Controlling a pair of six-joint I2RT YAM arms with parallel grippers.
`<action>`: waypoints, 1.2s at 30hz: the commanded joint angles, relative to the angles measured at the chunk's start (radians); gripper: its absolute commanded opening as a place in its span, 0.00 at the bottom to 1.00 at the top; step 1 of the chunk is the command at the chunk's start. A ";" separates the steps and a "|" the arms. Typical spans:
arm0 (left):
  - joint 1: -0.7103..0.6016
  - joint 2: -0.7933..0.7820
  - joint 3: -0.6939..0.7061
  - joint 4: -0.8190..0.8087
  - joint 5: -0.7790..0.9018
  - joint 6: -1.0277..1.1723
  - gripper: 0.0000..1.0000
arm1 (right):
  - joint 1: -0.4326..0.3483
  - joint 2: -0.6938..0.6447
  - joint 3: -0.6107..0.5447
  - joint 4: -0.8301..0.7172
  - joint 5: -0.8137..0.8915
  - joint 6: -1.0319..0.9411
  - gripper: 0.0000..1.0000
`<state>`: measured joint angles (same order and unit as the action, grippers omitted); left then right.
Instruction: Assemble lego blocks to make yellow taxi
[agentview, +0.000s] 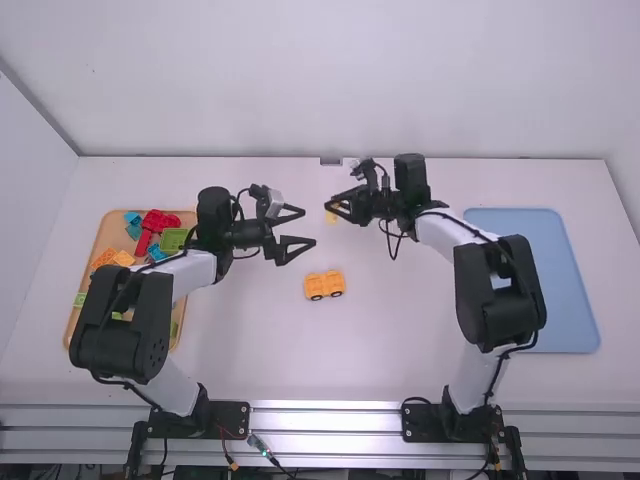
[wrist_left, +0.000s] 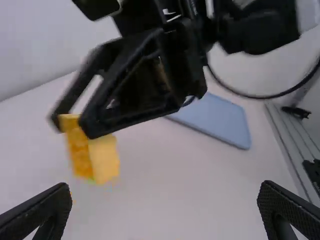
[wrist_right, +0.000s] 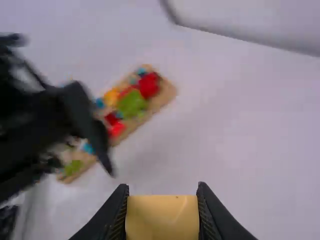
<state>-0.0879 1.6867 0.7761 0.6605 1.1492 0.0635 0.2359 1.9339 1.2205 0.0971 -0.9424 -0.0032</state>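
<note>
And there was the block (wrist_right: 162, 217), cut off by the right wrist view's bottom edge and blurred in the left wrist view, while the left arm (agentview: 140, 310) covered part of the tray (agentview: 107, 228)! The high view gave the whole orange car (agentview: 325, 283), two wheels showing, on the table between the arms; the left wrist view brought out the block's orange and paler yellow sides. Right gripper (agentview: 333, 208), clamped on the block! Left gripper (agentview: 309, 226), fingers wide apart, facing it
</note>
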 joint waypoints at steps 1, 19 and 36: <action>-0.002 -0.002 0.018 -0.018 -0.146 0.046 0.99 | -0.001 -0.092 0.106 -0.227 0.329 -0.206 0.07; 0.005 -0.002 0.018 0.006 -0.314 0.045 0.99 | 0.108 -0.081 0.058 -0.821 0.900 0.102 0.05; 0.006 -0.002 0.018 0.002 -0.433 0.007 0.99 | 0.024 -0.076 -0.190 -0.446 0.574 0.949 0.00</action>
<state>-0.0887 1.6867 0.7761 0.6621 0.7197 0.0753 0.2615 1.8473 1.0561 -0.3565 -0.3550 0.6483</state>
